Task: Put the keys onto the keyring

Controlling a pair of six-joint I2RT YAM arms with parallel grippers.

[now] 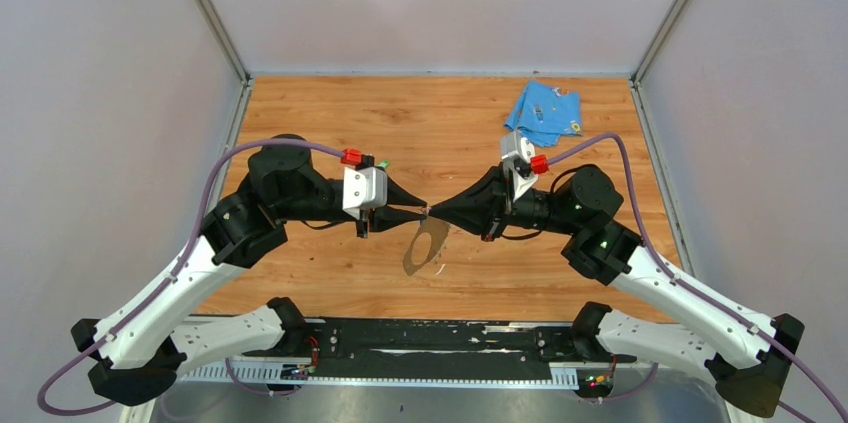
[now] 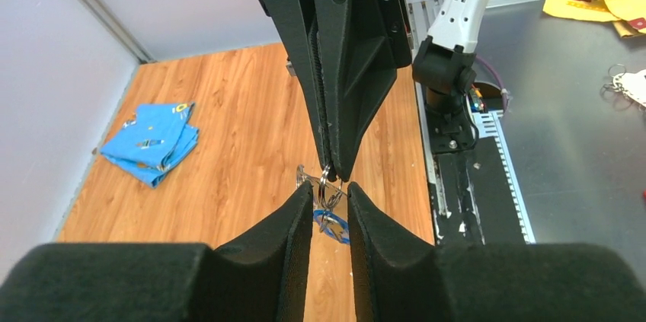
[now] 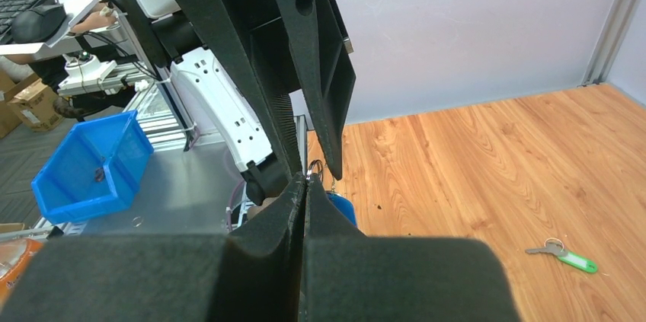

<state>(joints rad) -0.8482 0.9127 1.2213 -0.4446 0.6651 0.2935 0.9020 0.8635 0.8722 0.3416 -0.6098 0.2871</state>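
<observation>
My two grippers meet tip to tip above the middle of the table. The right gripper (image 1: pixel 436 211) (image 3: pixel 305 179) is shut on the thin metal keyring (image 2: pixel 325 183) (image 3: pixel 315 166), which pokes out of its tips. In the top view a grey oval (image 1: pixel 424 248) hangs under that meeting point. The left gripper (image 1: pixel 422 211) (image 2: pixel 330 189) has a narrow gap between its jaws, with the ring between its fingertips. A blue key head (image 2: pixel 333 229) (image 3: pixel 344 208) dangles just below the ring. The green key (image 3: pixel 567 257) lies loose on the wood beyond the left wrist.
A light-blue cloth (image 1: pixel 545 111) (image 2: pixel 151 141) lies crumpled at the back right of the table. Grey walls close the back and both sides. A black rail (image 1: pixel 430 338) runs along the near edge. Off the table there is a blue bin (image 3: pixel 91 166).
</observation>
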